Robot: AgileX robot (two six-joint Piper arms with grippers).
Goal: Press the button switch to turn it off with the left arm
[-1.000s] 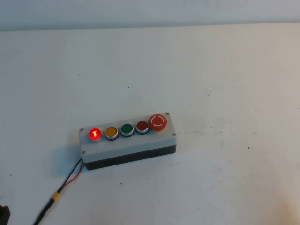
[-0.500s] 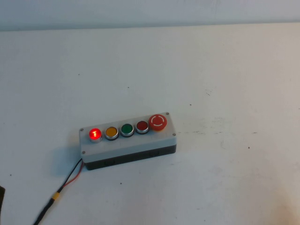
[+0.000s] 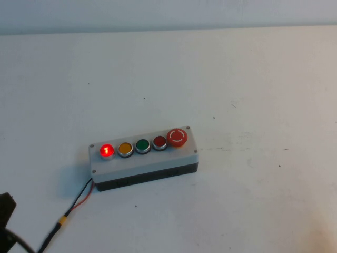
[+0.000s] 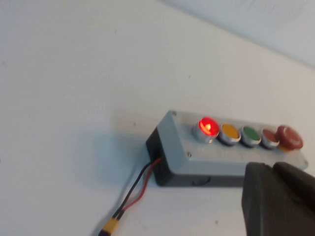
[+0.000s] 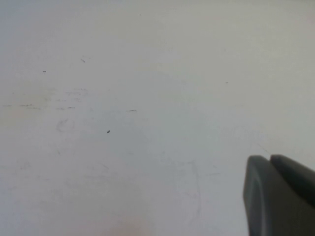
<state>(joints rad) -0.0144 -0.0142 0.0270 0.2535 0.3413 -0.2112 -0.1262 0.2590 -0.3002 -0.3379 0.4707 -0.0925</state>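
Note:
The button switch (image 3: 107,151) glows red at the left end of the row on the grey box (image 3: 145,162), next to the yellow button (image 3: 125,148). It also shows lit in the left wrist view (image 4: 208,127), on the grey box (image 4: 211,166). My left gripper (image 3: 5,210) is a black shape at the bottom left corner of the high view, well short of the box and apart from it. In the left wrist view the left gripper (image 4: 272,167) has its fingers together and holds nothing. My right gripper (image 5: 269,159) is shut and empty over bare table, outside the high view.
A green button (image 3: 142,145), a darker red button (image 3: 159,142) and a large red mushroom button (image 3: 177,137) follow along the row. A red and black cable (image 3: 80,197) with a yellow connector (image 3: 63,222) runs from the box's left end toward the front edge.
The left gripper has come further into the bottom left corner of the high view, closer to the box. The box and the lit button are unchanged.

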